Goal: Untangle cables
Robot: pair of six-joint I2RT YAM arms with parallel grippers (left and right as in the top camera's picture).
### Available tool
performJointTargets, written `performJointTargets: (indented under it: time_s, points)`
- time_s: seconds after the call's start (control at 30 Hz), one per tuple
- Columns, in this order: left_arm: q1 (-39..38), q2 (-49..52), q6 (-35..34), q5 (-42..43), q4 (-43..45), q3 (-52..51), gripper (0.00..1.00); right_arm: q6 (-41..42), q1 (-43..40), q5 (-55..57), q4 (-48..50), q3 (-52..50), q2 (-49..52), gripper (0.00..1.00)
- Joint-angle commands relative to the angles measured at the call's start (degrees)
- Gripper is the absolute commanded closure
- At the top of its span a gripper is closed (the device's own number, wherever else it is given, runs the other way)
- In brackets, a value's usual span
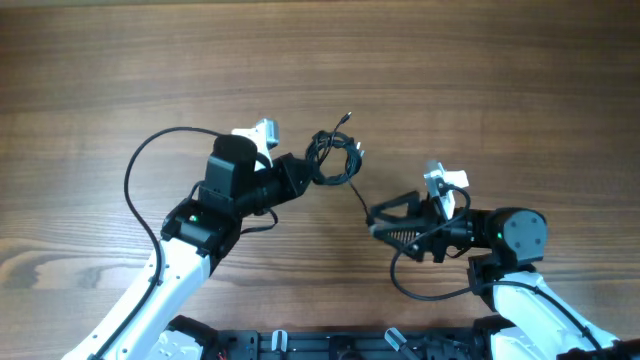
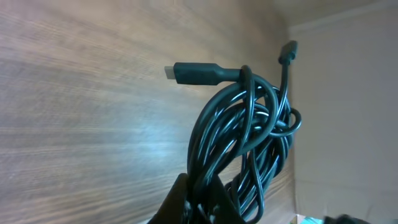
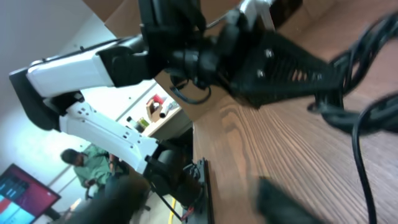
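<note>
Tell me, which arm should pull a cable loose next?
Probably the right. The right tool is open and empty, close to a strand trailing from the cables. The left tool is shut on the bundle, so it is busy holding it.

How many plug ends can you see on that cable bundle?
2. One plug sticks out left at the top of the cables; the other points up at the upper right. More may be hidden inside the tangle.
</note>
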Motion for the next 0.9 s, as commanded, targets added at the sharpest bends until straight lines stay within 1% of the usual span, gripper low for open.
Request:
performJointTargets:
  time_s: [0.0,0.07,0.1,0.13,0.23,0.37,0.43,0.5,0.53,0.6,0.63,0.67,0.7,0.8,0.87]
  points:
    - [0.13,-0.07,2.8,6.29,4.31,1.18,0.96,-12.44,0.11,3.82,-10.49,0.61,0.24,0.0]
    - [0.57,-0.07,2.8,7.06,3.52,1.18,0.96,-15.87,0.11,11.08,-19.12,0.61,0.24,0.0]
    - [1.25,-0.07,2.75,7.17,3.34,1.18,0.96,-15.89,0.11,14.08,-21.88,0.61,0.24,0.0]
    - [2.47,-0.09,2.56,9.86,3.39,1.18,0.96,-15.87,0.11,15.47,-23.02,0.59,0.24,0.0]
    - [3.06,-0.07,2.32,13.57,3.39,1.18,0.96,-15.58,0.11,15.43,-23.39,0.59,0.24,0.0]
    - [3.06,-0.07,-1.09,14.97,3.52,1.18,0.96,-9.49,0.13,9.57,-23.85,0.55,0.24,0.0]
    - [3.06,-0.07,-1.09,14.97,3.61,1.18,0.96,-7.13,0.13,6.99,-23.8,0.55,0.24,0.01]
    - [3.1,-0.07,-1.66,14.97,4.5,1.18,0.96,-7.15,0.13,6.82,-24.44,0.55,0.24,0.01]
    - [3.1,-0.07,-4.11,14.99,5.18,1.18,0.96,-7.17,0.13,8.24,-24.41,0.55,0.24,0.01]
    - [3.1,-0.07,-4.28,14.95,5.31,1.18,0.96,-7.76,0.11,13.25,-24.37,0.55,0.24,0.0]
    - [3.1,-0.07,-4.24,14.95,5.29,1.18,0.96,-7.8,0.11,17.64,-23.85,0.57,0.24,0.0]
    - [3.13,-0.07,-3.15,14.8,5.29,1.18,0.96,-10.38,0.04,21.18,-22.23,0.63,0.22,0.0]
    - [3.45,-0.07,-3.19,14.75,5.29,1.18,0.96,-11.96,-0.5,22.16,-21.62,1.09,0.22,0.0]
    - [5.27,-0.07,-3.17,14.97,5.29,1.18,0.96,-13.66,-4.26,18.6,-24.3,4.76,0.22,0.01]
    - [6.45,-0.07,-3.13,14.99,5.29,1.18,0.96,-15.93,-7.93,14.29,-30.47,8.76,0.22,0.0]
